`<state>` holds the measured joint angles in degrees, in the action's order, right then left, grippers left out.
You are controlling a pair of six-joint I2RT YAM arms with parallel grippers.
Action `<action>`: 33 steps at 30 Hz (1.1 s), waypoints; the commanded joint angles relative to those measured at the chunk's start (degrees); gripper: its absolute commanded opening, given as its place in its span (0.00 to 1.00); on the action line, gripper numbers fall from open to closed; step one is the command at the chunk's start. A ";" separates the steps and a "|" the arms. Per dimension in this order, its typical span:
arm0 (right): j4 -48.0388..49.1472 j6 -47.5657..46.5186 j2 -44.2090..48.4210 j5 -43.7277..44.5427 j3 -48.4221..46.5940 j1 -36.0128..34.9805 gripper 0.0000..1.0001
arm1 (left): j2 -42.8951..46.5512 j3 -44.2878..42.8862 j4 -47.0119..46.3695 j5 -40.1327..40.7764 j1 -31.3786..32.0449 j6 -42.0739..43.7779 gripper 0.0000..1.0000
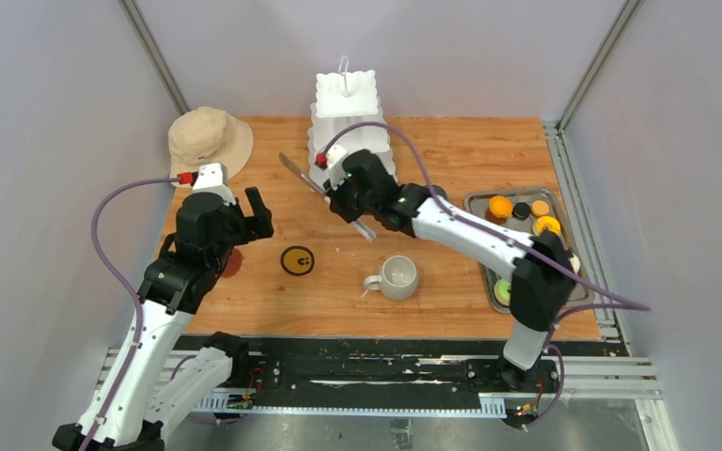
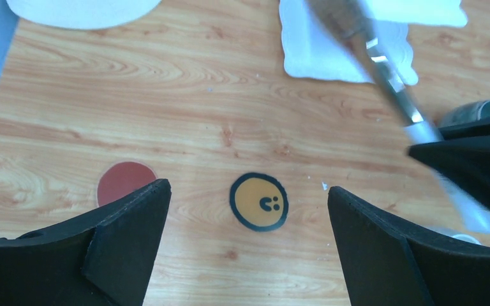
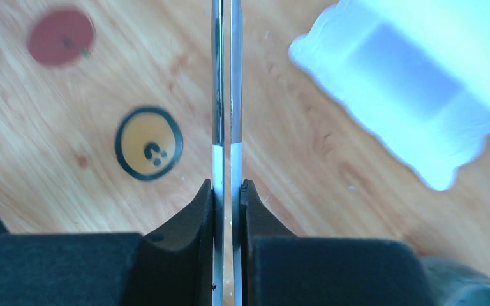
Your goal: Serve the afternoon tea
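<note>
My right gripper [image 1: 340, 199] [image 3: 226, 185] is shut on a pair of metal tongs [image 1: 293, 169] [image 3: 224, 95] [image 2: 389, 76], holding them off the table in front of the white tiered stand [image 1: 348, 117] [image 3: 415, 83] [image 2: 332, 54]. The tongs' two arms are pressed nearly together between the fingers. A white mug [image 1: 398, 277] stands near the middle front. Toy pastries, orange [image 1: 500, 206], yellow [image 1: 547, 225] and green [image 1: 503, 291], lie in the tray on the right. My left gripper [image 1: 249, 211] [image 2: 247, 189] hangs open and holds nothing, above a yellow round marker [image 2: 259, 201] [image 1: 297, 260].
A beige bucket hat [image 1: 209, 138] lies at the back left. The steel tray [image 1: 475, 202] sits by the table's right edge. A red round marker [image 2: 124, 182] [image 1: 232, 263] [image 3: 60, 36] is on the wood under the left arm. A grey-green rim [image 2: 475, 113] shows behind the right gripper.
</note>
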<state>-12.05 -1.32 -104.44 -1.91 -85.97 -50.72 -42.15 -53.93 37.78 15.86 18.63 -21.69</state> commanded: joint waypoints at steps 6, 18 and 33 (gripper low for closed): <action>-10.53 8.40 23.20 8.74 6.16 7.50 0.01 | -0.95 -3.21 -3.39 0.32 0.33 0.98 0.98; -40.94 15.96 48.31 25.19 16.00 21.77 0.01 | -10.21 -1.89 -10.06 -9.63 0.35 -0.70 0.98; -61.46 27.92 46.21 12.70 20.80 35.20 0.08 | -15.27 -1.23 -13.41 -13.81 0.35 -0.26 0.98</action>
<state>-67.48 23.14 -58.33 14.31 -65.67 -17.56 -57.08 -55.79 26.70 3.57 18.70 -22.52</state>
